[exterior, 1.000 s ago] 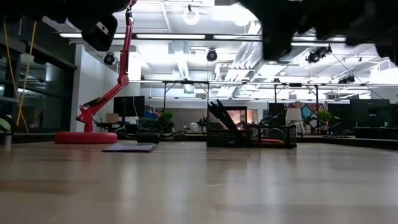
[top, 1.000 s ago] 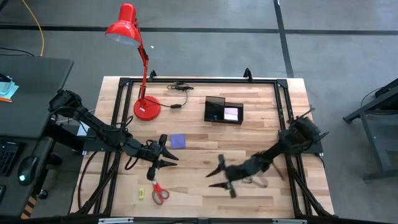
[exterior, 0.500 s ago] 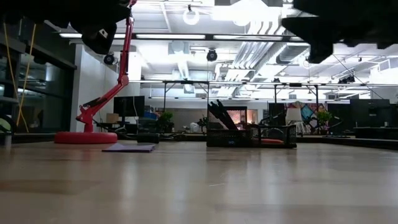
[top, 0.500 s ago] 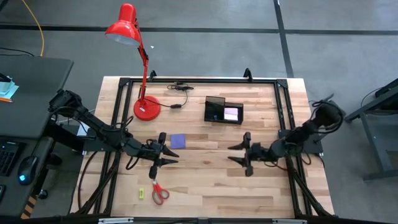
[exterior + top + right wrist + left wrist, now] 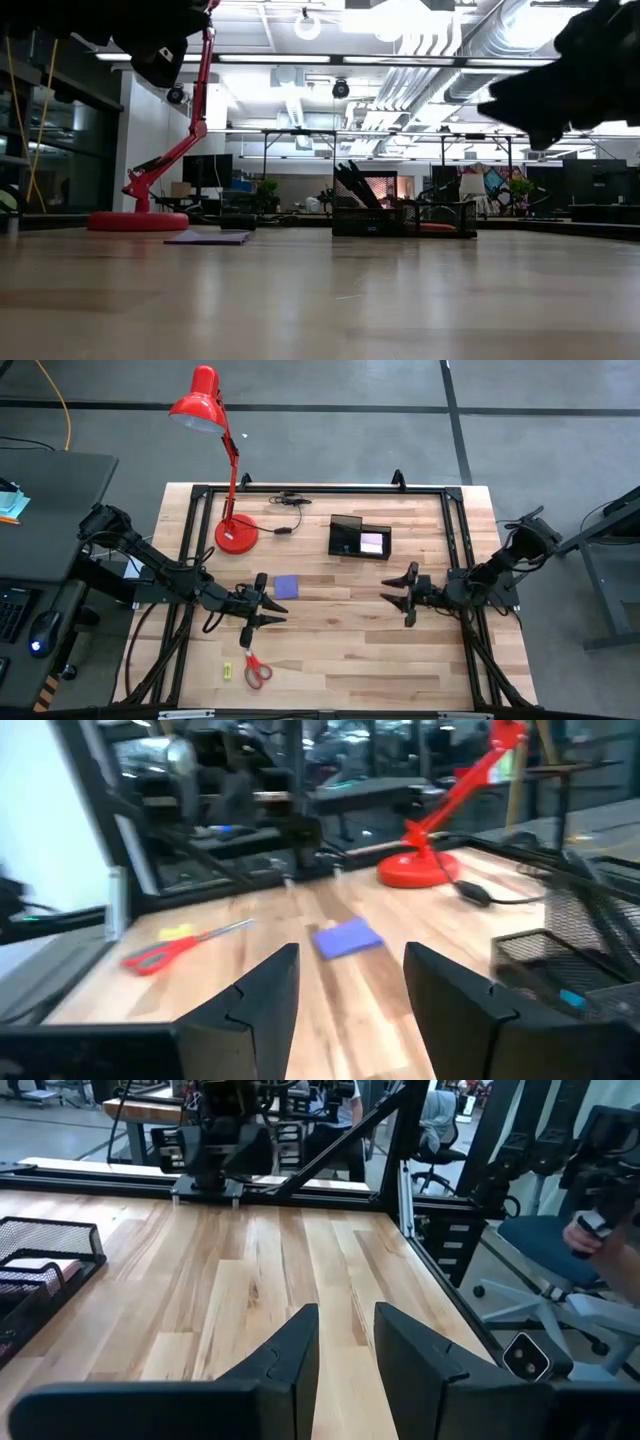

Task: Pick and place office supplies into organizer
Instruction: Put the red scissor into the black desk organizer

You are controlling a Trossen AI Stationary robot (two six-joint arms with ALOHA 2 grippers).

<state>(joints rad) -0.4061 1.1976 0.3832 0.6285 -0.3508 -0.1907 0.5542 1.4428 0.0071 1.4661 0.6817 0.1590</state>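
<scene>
Both claws hang above the tabletop (image 5: 330,640) with nothing between their fingers. On the left side, the left claw (image 5: 268,611) hovers just beside the purple square note pad (image 5: 286,587), with the red-handled scissors (image 5: 255,668) nearer the front edge below it; its fingers (image 5: 290,1355) stand a narrow gap apart over bare wood and grip nothing. Over on the right side, the right claw (image 5: 404,593) is held level, pointing toward the table's middle, its fingers (image 5: 262,995) parted wider than the left's and likewise empty. A tiny yellow-green piece (image 5: 227,670) lies just beside the scissors' handles, toward the left edge. Toward the far edge, near the middle, sits the organizer (image 5: 359,538), a dark tray with a pink square note pad (image 5: 371,543) in its right-hand compartment; in the low view, thin black pens (image 5: 354,184) lean out of its taller section. Left of the organizer stands a red desk lamp (image 5: 237,533), with a black cable (image 5: 290,500) lying close by.
</scene>
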